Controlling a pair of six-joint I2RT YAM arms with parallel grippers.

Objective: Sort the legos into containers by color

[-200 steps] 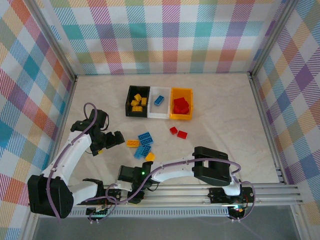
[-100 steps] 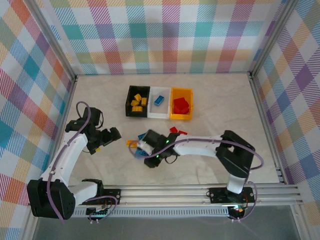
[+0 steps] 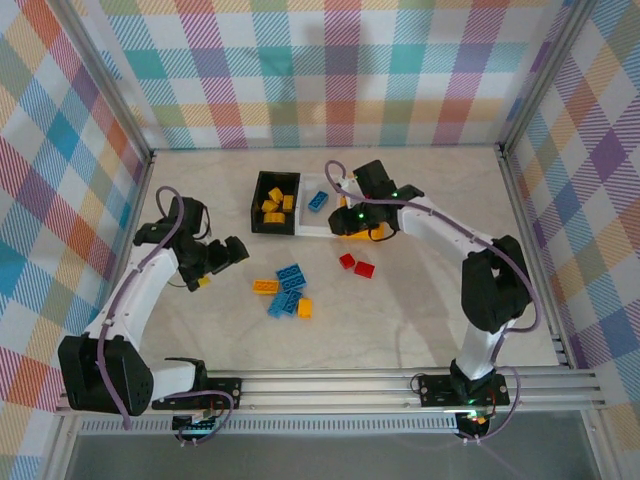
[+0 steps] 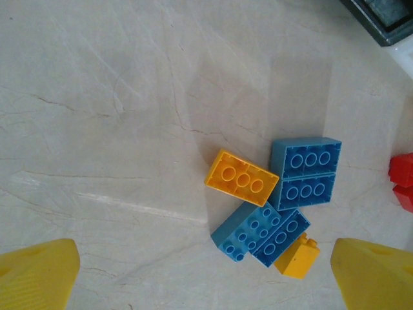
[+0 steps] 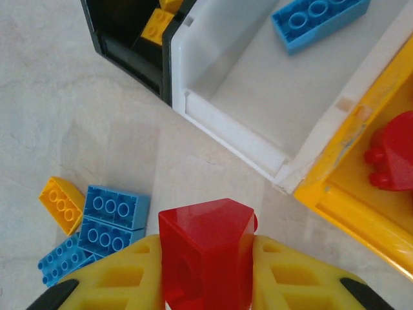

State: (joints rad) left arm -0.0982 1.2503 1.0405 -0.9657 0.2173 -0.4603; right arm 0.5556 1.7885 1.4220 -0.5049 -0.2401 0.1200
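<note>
**Tech A:** Pale veined tabletop point(image 3: 440, 300), smooth, ringed by plaid walls point(image 3: 340, 70). What lies nearest the arm bases?

**Tech B:** A loose cluster, mostly undersides up. One yellow brick point(image 4: 242, 182) has one row of three underside tubes. Its long axis slants from upper left to lower right in the left wrist view. Touching it are an upper blue block point(image 4: 304, 173), long axis level, and a lower blue block point(image 4: 259, 234), set diagonally. A small orange brick point(image 4: 297, 256) touches the lower one.

**Tech A:** Left gripper point(image 4: 205, 278)?

**Tech B:** Jaws spread wide, holding nothing, left of the cluster in the top view. Its yellow fingers point(image 4: 35, 274) are ribbed.

**Tech A:** Farther out?

**Tech B:** Two red bricks point(image 3: 356, 265) on the table, side by side, between the cluster and the bins.

**Tech A:** Right gripper point(image 5: 206, 278)?

**Tech B:** Clamped on a glossy held red brick point(image 5: 205, 236), above the table by the near wall where the white bin point(image 5: 232, 135) meets the yellow-orange bin point(image 5: 348, 203).

**Tech A:** Bin contents?

**Tech B:** Black bin point(image 5: 122, 48), left: yellow pieces point(image 3: 275, 205). White bin, centre: one binned blue brick point(image 5: 319, 19), long axis diagonal, underside up. Yellow-orange bin, right: red pieces point(image 5: 390, 152). All three are rectangular moulded plastic, set in a row with walls touching.
</note>
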